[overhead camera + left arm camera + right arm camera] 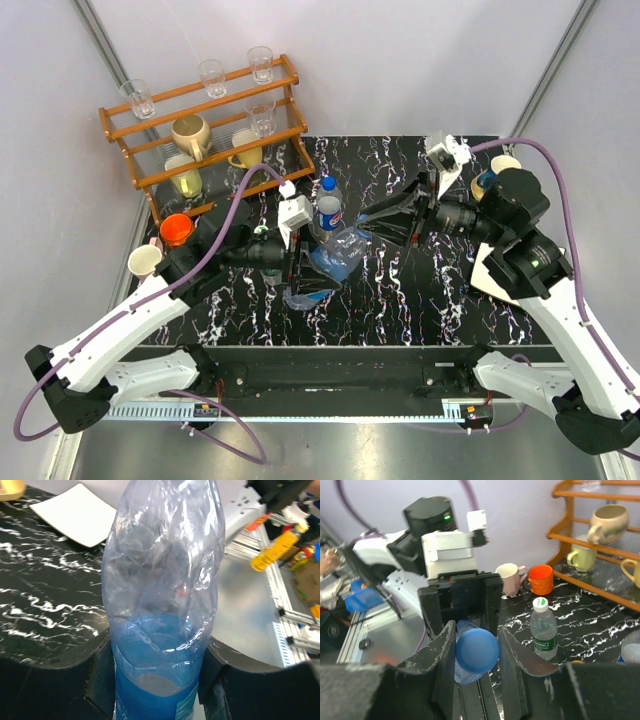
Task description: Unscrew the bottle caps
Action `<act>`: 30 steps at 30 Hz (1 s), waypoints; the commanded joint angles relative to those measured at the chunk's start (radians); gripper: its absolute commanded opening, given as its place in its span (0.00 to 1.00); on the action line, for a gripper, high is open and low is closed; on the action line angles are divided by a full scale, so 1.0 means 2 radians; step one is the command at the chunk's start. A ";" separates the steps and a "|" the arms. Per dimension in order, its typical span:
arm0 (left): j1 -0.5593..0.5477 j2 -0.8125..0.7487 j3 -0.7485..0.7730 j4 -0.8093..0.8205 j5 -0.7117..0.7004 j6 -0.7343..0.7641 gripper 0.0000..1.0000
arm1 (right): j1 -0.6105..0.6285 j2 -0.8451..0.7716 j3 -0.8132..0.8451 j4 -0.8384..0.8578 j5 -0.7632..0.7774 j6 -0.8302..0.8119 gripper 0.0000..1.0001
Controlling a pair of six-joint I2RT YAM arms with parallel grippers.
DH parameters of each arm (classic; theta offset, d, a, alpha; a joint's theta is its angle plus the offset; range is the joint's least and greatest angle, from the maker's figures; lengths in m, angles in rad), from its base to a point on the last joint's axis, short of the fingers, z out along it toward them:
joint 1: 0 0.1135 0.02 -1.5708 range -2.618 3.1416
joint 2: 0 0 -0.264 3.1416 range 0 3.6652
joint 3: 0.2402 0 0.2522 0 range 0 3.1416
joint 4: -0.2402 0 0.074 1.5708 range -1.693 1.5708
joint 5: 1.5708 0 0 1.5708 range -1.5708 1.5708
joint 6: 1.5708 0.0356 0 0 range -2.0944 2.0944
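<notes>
1. The rack (pixel 205 125) stood at the far left corner with glasses (pixel 211 76) on top. Its mugs were partly hidden behind the rails.
2. An orange mug (pixel 176 230) and a cream mug (pixel 145 262) sat by the table's left edge, just beside the left arm.
3. The green-label bottle (pixel 543 632) stood upright with its cap on. It showed well only in the right wrist view. From above, the left arm covered nearly all of it.
4. The left gripper (pixel 157 677) was clamped on the blue bottle (pixel 335 255), its fingers pressed to both sides at the label. The bottle's base was cut off in the left wrist view.
5. The blue bottle hung tilted over the middle of the table, between the two grippers, its body crumpled. It did not touch the table.
6. The blue-red bottle (pixel 328 212) stood upright, capped, just behind the blue bottle. It was cut off at the edge of the right wrist view.
7. The right gripper (pixel 476 652) was closed on the blue cap (pixel 476 650), a finger on each side. The neck behind the cap was hidden.
8. A white plate (pixel 486 280) lay at the right, mostly under the right arm.
</notes>
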 commanded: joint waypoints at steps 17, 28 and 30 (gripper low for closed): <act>0.005 0.025 0.024 0.179 0.205 -0.061 0.56 | 0.003 0.012 0.004 -0.107 -0.220 -0.226 0.00; 0.004 0.015 0.034 0.083 0.055 0.026 0.59 | 0.004 -0.019 0.001 -0.011 -0.031 -0.102 0.71; 0.004 0.012 0.033 0.076 0.026 0.034 0.59 | 0.003 -0.022 0.004 0.014 0.027 -0.066 0.75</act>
